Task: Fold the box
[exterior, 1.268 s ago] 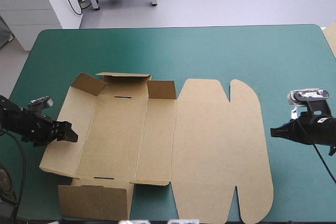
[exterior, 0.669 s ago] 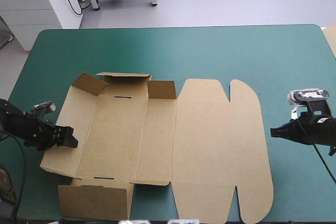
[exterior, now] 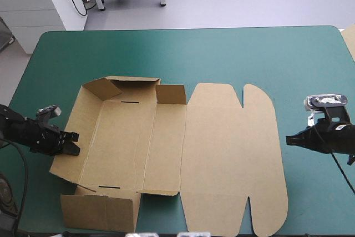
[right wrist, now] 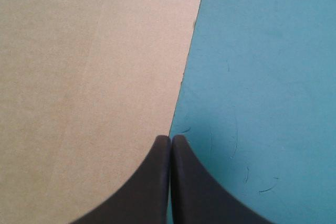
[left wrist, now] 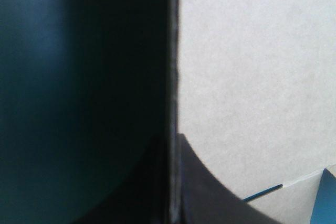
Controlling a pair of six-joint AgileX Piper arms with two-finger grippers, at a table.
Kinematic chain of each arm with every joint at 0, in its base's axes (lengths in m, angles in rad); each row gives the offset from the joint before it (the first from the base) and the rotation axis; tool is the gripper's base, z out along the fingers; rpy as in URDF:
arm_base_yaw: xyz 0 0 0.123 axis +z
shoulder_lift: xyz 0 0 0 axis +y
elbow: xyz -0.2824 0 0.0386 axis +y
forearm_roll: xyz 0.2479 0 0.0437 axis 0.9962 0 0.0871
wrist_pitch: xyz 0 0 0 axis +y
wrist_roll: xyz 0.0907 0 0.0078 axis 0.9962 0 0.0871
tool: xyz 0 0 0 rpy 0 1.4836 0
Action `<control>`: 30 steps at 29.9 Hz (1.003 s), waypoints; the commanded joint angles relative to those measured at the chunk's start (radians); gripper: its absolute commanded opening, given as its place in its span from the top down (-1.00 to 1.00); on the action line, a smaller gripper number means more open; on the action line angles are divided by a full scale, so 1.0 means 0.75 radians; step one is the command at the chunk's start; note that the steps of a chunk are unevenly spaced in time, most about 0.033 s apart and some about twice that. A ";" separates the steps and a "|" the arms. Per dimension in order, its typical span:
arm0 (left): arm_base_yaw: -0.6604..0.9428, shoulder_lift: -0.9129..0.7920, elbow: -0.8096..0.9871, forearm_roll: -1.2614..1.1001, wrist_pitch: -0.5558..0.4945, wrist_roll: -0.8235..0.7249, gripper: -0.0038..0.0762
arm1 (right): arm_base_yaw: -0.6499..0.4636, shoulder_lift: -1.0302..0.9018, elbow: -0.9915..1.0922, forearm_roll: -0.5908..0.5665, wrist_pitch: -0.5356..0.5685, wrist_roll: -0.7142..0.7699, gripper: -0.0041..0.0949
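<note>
the brown box (exterior: 166, 148) lies open on the teal-green surface (exterior: 249, 48). it reaches from near the left edge to past the middle and down to the near edge. its lid (exterior: 233, 154) lies flat, on the side toward the right edge. the left wall (exterior: 82, 117) is tilted up. the small flaps (exterior: 133, 88) on the far side stand up too. a flap (exterior: 100, 212) by the near left corner lies flat. the left jaws are closed tight on the left wall's edge, with the board between them. the right jaws are closed on nothing, tips together, right at the lid's right edge.
</note>
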 commanded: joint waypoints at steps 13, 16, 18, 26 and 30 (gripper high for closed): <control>-0.352 -0.042 -0.380 0.079 0.057 0.047 0.92 | -0.007 -0.026 -0.032 0.026 0.004 -0.012 0.95; -0.480 -0.042 -0.465 0.120 -0.011 0.047 0.92 | -0.007 -0.054 -0.032 0.026 0.054 -0.012 0.95; -0.553 -0.042 -0.508 0.112 -0.057 0.053 0.92 | -0.007 -0.081 -0.032 0.021 0.076 -0.006 0.95; -0.790 -0.042 -0.664 0.241 -0.213 0.118 0.92 | -0.007 -0.236 -0.032 -0.014 0.115 0.043 0.95; -0.907 -0.042 -0.709 0.376 -0.279 0.094 0.92 | -0.007 -0.298 -0.032 -0.049 0.142 0.070 0.95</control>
